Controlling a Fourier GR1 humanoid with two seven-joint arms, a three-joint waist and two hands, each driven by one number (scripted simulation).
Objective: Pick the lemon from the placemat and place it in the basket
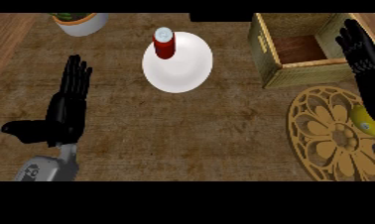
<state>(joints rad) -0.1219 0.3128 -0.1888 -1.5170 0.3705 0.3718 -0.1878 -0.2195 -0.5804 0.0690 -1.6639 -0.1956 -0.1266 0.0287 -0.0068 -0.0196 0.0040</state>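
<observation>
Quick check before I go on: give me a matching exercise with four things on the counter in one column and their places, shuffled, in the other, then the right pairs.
Things:
1. lemon
2. red can
3. basket
4. left hand

Places:
A. standing on the upper part of the white plate
B. open, fingers straight, at the view's left
C. lying on the round placemat at the view's right edge
D. above the placemat, right of the plate, nothing seen inside

Pairs: 1-C, 2-A, 3-D, 4-B
</observation>
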